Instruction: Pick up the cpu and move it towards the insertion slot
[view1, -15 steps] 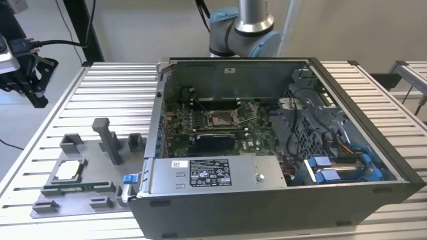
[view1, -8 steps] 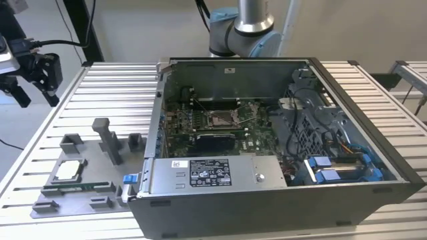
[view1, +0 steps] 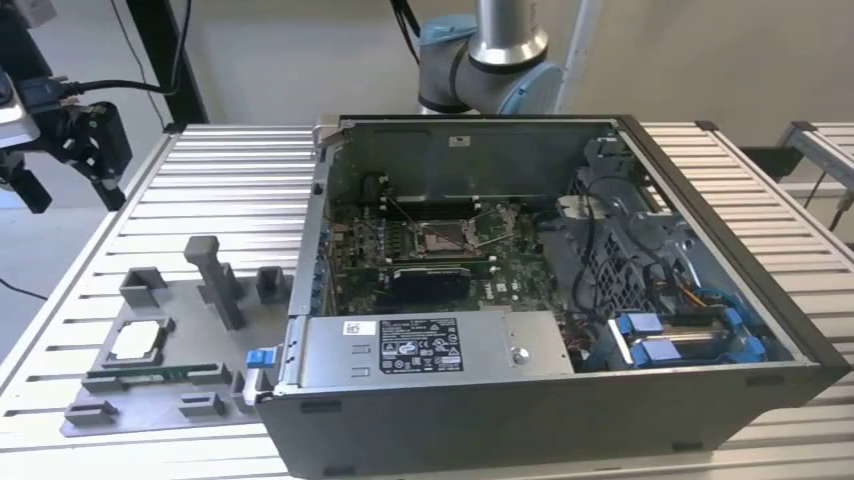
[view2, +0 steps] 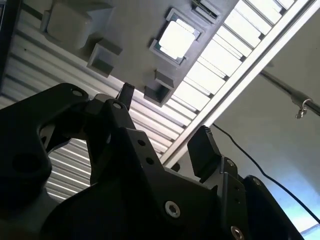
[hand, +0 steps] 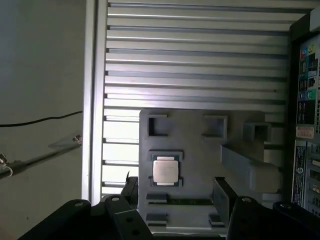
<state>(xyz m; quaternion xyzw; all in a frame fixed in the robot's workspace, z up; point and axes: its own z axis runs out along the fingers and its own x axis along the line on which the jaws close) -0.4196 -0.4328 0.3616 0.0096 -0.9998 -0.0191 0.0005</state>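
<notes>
Right now my jaws stand wide, with nothing between them. In the first wrist view my two black fingers (hand: 223, 197) sit well apart, and grey tray with a green memory stick in it shows through the gap. In the exterior view I hang by the table's (view1: 227, 180) edge on the exterior view's left, toward its far corner, clear of the slatted top and touching nothing.

The cpu (view1: 138, 342) lies flat, silvery face up, in a square pocket of the grey tray (view1: 180, 305). That tray rests at the table's near corner on the exterior view's left, just beside the open computer case (view1: 534, 420). I am well apart from the cpu. In both wrist views it shows beyond my fingers as a pale square inside a darker rim (hand: 165, 171) (view2: 176, 39).

A thin green memory stick (view1: 154, 374) lies in a groove of the tray just beside the cpu, on the side toward the table's near edge. A tall grey post (view1: 218, 285) stands up from the tray, between the cpu and the case.

The insertion slot (view1: 441, 237) is inside the case, on the green motherboard (view1: 514, 285). It is a square metal frame with a dull brownish centre. A black rectangular patch (view1: 427, 287) lies just beside it, toward the table's near edge. The slot is well apart from the cpu, with the case wall between them. My arm's base (view1: 481, 60) rises behind the case at the table's far edge.
</notes>
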